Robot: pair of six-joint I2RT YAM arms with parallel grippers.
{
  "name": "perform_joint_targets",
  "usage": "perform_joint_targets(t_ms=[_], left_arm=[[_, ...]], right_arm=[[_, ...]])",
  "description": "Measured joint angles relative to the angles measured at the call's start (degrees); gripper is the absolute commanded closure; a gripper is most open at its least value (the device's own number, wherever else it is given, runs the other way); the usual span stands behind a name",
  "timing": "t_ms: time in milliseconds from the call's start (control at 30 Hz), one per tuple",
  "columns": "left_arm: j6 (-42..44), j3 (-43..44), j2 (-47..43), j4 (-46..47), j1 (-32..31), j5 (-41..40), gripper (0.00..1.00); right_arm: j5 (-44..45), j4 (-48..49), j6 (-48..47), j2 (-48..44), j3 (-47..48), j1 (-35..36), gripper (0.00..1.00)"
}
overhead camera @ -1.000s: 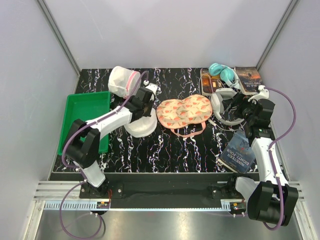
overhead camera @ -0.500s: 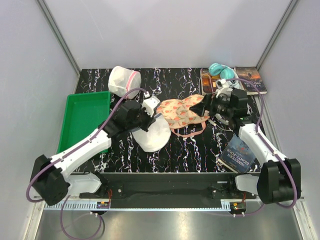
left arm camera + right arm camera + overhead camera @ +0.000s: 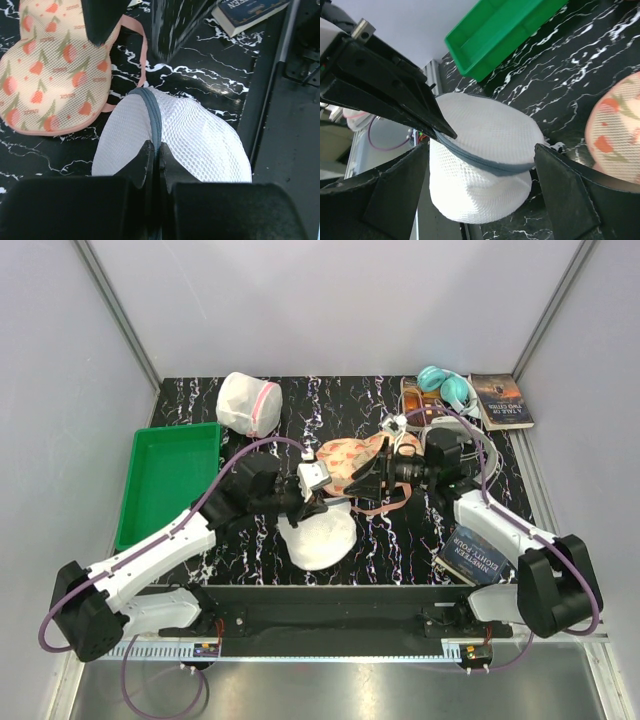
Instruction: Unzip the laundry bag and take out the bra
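Top external: laundry bag [image 3: 318, 537] pulled nearer; right end effector [image 3: 360, 483] arrived alongside.

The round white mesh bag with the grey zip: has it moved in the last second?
Yes. The laundry bag has moved away from the green tray, rightward and toward the front, pinched in the left gripper.

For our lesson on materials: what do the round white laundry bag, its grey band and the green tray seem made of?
The laundry bag: soft white mesh fabric, matt; fine open holes show. Its zip band: grey woven tape, probably; a central line runs along it. The tray: likely hard plastic, smooth and even green, with a raised rim.
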Motion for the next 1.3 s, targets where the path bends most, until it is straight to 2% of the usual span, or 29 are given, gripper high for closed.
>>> perform_joint_targets(t_ms=[133, 167, 267, 333, 367, 400, 433, 533, 700, 867, 967, 1167, 1267, 1300], left_arm=[[0.0, 0.0, -0.2, 0.0, -0.4, 1.7, 1.00], [0.0, 0.0, -0.2, 0.0, -0.6, 2.0, 0.95], [0.2, 0.0, -0.2, 0.0, -1.2, 2.5, 0.58], [-0.4, 0.0, -0.2, 0.0, -1.7, 3.1, 0.38], [-0.7, 0.0, -0.2, 0.0, -1.9, 3.4, 0.33], [-1.5, 0.0, -0.2, 0.0, -2.2, 3.6, 0.20], [-2.0, -0.1, -0.2, 0.0, -2.5, 3.7, 0.13], [-4.3, -1.2, -1.7, -0.2, -2.8, 2.8, 0.05], [-12.0, -4.2, -8.5, -0.5, -2.4, -6.1, 0.05], [-25.6, -5.6, -10.2, -0.9, 2.8, -14.0, 0.08], [-33.7, -9.6, -9.8, -1.0, 5.7, -15.2, 0.08], [-43.2, -15.3, -7.6, -1.9, 6.0, -15.3, 0.08], [-46.5, -17.7, -7.3, 0.6, 6.1, -14.0, 0.12], [-47.6, -18.4, -6.9, 1.9, 6.3, -13.1, 0.18]], right_arm=[[-0.5, 1.4, 0.2, 1.6, -0.7, 2.1, 0.07], [-0.5, 1.4, 0.2, 1.9, -1.0, 2.5, 0.07], [-0.5, 1.3, 0.0, 2.3, -2.1, 3.0, 0.07], [0.1, 0.7, -0.5, 2.3, -2.6, 3.2, 0.06], [0.7, 0.0, -0.8, 2.3, -2.7, 3.3, 0.06], [1.6, -0.9, -1.0, 2.3, -2.7, 3.3, 0.06], [2.6, -1.6, -1.1, 2.3, -2.7, 3.3, 0.05], [5.4, -3.2, -1.2, 2.4, -2.8, 3.3, 0.06], [10.3, -7.5, -2.1, 4.9, -2.1, 3.4, 0.07], [13.2, -12.4, -3.6, 6.8, -2.0, 3.6, 0.07], [13.7, -12.9, -3.7, 6.8, -2.5, 4.3, 0.08], [15.0, -13.0, -3.0, 6.8, -5.2, 7.2, 0.10], [15.2, -13.0, -2.3, 6.8, -6.8, 8.8, 0.10], [15.2, -13.0, -2.1, 6.8, -7.2, 9.2, 0.10]])
